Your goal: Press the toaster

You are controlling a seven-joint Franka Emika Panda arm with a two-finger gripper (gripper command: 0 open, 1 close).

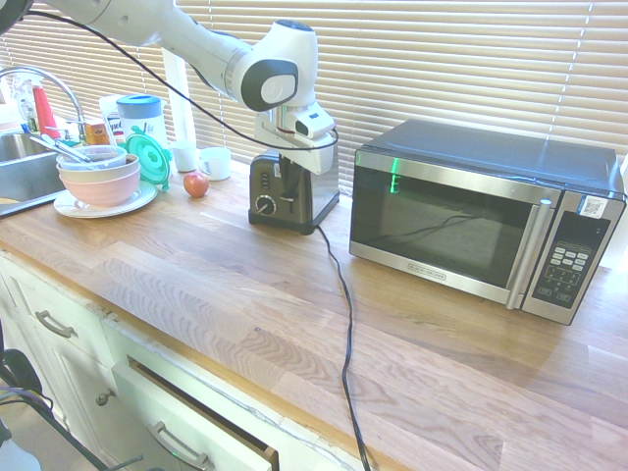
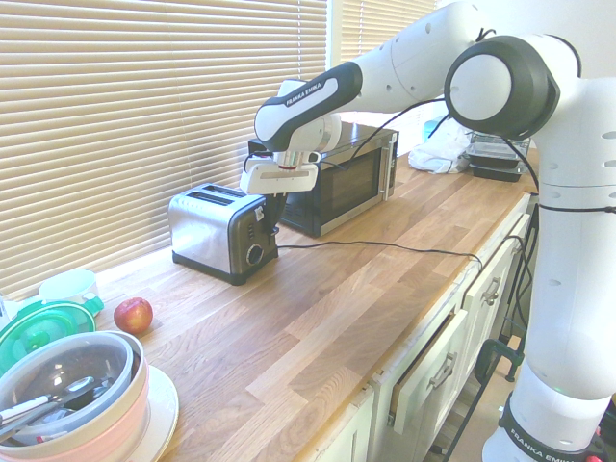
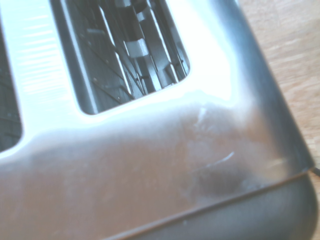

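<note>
- Second exterior view: the toaster [image 2: 219,231] stands on the wooden worktop [image 2: 337,308], just beside the microwave [image 2: 342,178], its black front with dial and lever facing the worktop's edge.
- The pincer [image 2: 272,207] reaches down just in front of that end, clenched on nothing.
- Wrist view: the steel top and an empty slot fill the picture.
- Judged: rigid, smooth steel, light enough to skid; no hold needed, press straight down on the lever [image 2: 260,219].

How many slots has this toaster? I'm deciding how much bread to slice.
2, side by side in the top of the toaster. The wrist view shows one slot in part, the other at the edge.
</note>
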